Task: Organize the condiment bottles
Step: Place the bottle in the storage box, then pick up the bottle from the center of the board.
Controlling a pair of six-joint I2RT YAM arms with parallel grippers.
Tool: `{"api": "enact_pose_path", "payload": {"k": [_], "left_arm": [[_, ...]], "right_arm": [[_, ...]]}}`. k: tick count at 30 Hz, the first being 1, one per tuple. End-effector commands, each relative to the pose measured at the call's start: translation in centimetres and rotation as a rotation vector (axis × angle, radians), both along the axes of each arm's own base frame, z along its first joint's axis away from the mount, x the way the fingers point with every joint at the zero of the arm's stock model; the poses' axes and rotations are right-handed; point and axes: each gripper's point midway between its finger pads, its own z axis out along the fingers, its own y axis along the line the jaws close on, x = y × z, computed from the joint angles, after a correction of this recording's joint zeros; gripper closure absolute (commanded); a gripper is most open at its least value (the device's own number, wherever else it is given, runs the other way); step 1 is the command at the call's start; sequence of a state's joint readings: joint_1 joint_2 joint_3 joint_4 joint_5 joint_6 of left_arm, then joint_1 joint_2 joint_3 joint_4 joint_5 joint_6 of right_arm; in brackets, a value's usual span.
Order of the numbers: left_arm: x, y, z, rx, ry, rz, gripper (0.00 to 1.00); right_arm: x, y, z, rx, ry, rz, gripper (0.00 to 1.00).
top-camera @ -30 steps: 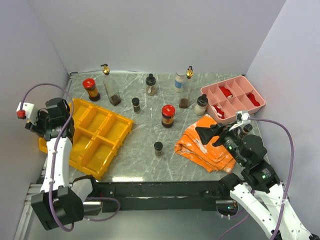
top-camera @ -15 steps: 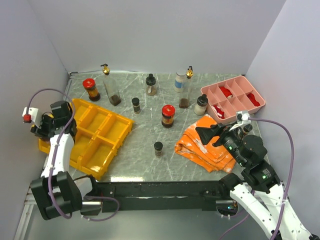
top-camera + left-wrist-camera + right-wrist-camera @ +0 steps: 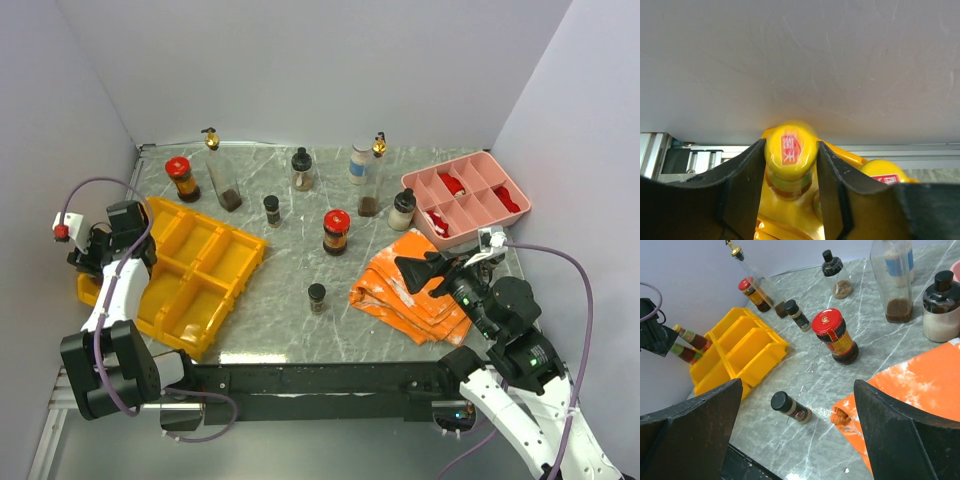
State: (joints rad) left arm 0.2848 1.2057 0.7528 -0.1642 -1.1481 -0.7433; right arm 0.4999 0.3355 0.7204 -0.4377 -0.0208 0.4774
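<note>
Closely, yellow cap [image 3: 790,150] (in left pincer [image 3: 791,148])

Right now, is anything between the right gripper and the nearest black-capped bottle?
Nothing visible. Only the flat orange cloth and bare table lie between the open right gripper and that black-capped bottle.

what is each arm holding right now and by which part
The left gripper holds a yellow-capped bottle by its cap, jaws pressed on either side. The right gripper is open and holds nothing.
</note>
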Motion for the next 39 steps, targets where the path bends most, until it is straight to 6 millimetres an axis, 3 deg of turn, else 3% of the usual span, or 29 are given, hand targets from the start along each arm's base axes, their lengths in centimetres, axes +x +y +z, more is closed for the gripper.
{"api": "enact_pose_path", "payload": {"k": [1, 5, 7, 12, 18, 20, 22, 26, 29, 30, 36, 39], "left_arm": [[0.7, 0.4, 3.3, 0.036, -0.116, 0.005, 0.49], [0.6, 0.3, 3.8, 0.044, -0.109, 0.003, 0.47], [0.4, 0.4, 4.0, 0.047, -0.096, 0.004, 0.41], [0.2, 0.1, 6.9, 0.066, -0.121, -0.035, 0.3], [2.2, -1.7, 11.4, 0.066, -0.167, -0.271, 0.01], [3.3, -2.5, 13.0, 0.043, -0.204, -0.35, 0.04], [4.0, -3.4, 13.1, 0.0, -0.196, -0.416, 0.04], [6.8, -6.6, 14.6, -0.078, -0.221, -0.65, 0.04], [9.3, -10.6, 14.7, -0.132, -0.226, -0.928, 0.04], [10.2, -13.0, 14.6, -0.165, -0.238, -1.065, 0.04], [11.2, -20.2, 13.8, -0.158, -0.234, -1.42, 0.04], [11.8, -21.6, 13.1, -0.131, -0.22, -1.453, 0.04]], "right_arm": [[-0.7, -0.3, 2.1, 0.022, -0.053, 0.003, 0.0], [-0.6, -0.2, 2.2, 0.034, -0.059, 0.007, 0.0], [-0.6, -0.1, 2.1, 0.026, -0.055, 0.009, 0.0], [-0.4, 0.0, 2.1, 0.016, -0.041, 0.01, 0.0], [0.1, -0.1, 0.9, 0.006, -0.001, -0.013, 0.0], [0.5, 0.1, 0.3, 0.003, 0.032, -0.013, 0.0], [0.7, 0.3, 0.1, 0.005, 0.056, -0.016, 0.0], [1.4, 0.8, -1.1, -0.017, 0.11, -0.012, 0.0], [1.8, 1.0, -1.7, -0.036, 0.128, -0.01, 0.0], [1.8, 1.1, -1.9, -0.04, 0.131, -0.009, 0.0], [2.3, 1.1, -1.8, -0.058, 0.125, -0.013, 0.0], [2.6, 1.4, -1.6, -0.05, 0.112, -0.008, 0.0]]}}
